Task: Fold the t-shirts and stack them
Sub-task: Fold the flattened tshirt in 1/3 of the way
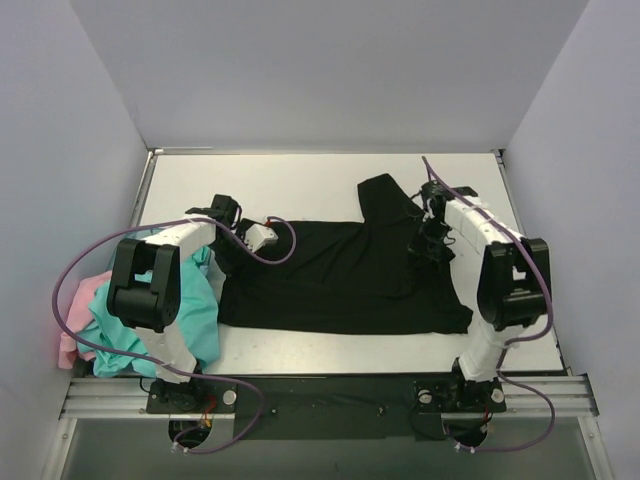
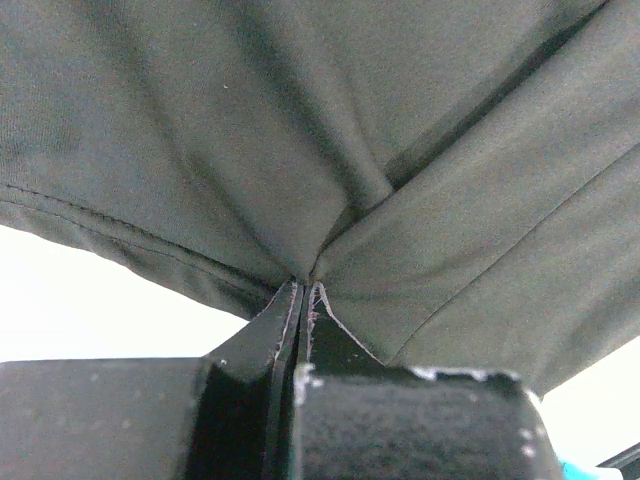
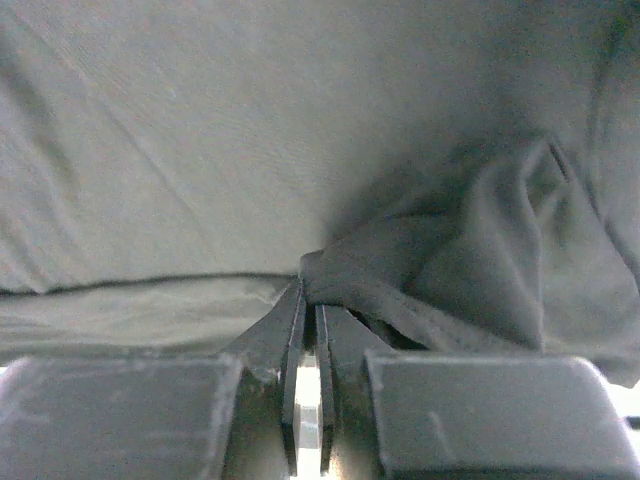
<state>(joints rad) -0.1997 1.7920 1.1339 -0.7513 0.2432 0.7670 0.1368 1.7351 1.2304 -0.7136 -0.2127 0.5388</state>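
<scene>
two grips on black t-shirt point(image 1: 340, 275): left gripper point(image 2: 303, 290) pinches left edge, right gripper point(image 3: 309, 278) right edge.

I operate two arms of identical build. The left arm point(image 1: 150, 285) and the right arm point(image 1: 510, 285) each combine white tubular links with bulky matt-black joint housings. A thin purple cable point(image 1: 54, 295) runs in loose loops along each arm from its black base plate point(image 1: 185, 395). The left gripper point(image 2: 303, 285) and the right gripper point(image 3: 310, 295) carry black wedge-shaped fingers point(image 2: 255, 335) with pale scuffed edges.
</scene>
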